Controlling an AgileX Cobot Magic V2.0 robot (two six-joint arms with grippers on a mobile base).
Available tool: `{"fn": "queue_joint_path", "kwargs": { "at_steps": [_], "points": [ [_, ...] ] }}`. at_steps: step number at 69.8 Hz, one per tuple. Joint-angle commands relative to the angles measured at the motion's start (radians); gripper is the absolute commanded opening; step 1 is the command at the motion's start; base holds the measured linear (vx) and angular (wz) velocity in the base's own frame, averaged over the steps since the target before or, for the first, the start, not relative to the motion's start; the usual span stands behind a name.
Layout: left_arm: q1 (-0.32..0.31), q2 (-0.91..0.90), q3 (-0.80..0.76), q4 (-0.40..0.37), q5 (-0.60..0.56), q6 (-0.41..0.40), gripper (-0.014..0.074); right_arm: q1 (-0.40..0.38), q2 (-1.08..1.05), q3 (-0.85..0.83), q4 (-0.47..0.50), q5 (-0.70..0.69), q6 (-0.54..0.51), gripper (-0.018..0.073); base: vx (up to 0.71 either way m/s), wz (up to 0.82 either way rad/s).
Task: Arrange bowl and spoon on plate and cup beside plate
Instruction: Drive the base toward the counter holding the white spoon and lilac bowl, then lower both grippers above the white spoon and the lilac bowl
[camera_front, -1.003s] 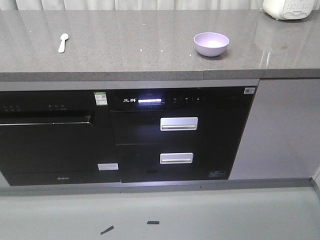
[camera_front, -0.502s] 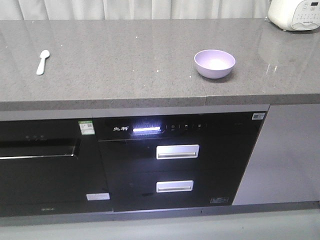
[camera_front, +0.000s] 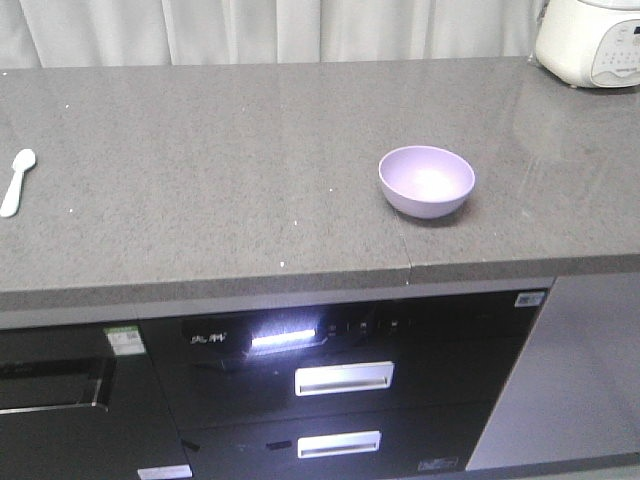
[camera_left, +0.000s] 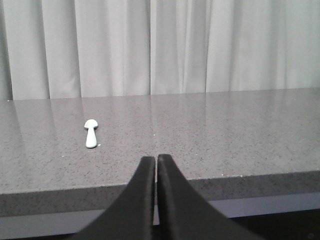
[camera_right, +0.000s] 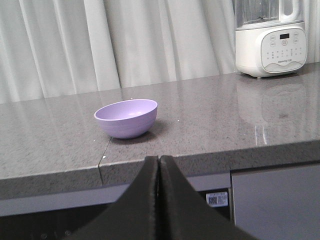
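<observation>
Grey counter (camera_front: 220, 170) growing nearer: we are rolling in.
Empty, our left claw (camera_left: 156, 159) and right claw (camera_right: 158, 159) staying closed; bowl (camera_front: 427, 181), spoon (camera_front: 17, 181) waiting.

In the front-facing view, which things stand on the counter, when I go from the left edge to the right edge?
spoon → bowl → white appliance, cut off by the top right corner of the picture.

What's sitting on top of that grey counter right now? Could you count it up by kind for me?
Purple bowl: 1
Pale spoon: 1
White kitchen appliance: 1
Total: 3
</observation>
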Motion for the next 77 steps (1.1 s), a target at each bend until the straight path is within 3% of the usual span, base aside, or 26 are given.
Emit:
{"fn": "queue_joint_path", "kwargs": {
  "at_steps": [1,77],
  "points": [
    [-0.001,-0.015,-0.007,-0.004,-0.070,-0.006,-0.0006,-0.001,-0.010,0.004,-0.003,-0.076,-0.006,-0.0011,0.27,-0.03],
    [-0.009,-0.015,-0.007,-0.004,-0.070,-0.006,-0.0006,-0.001,-0.010,0.004,-0.003,-0.074,-0.006,-0.0011,0.19,0.05]
  ]
}}
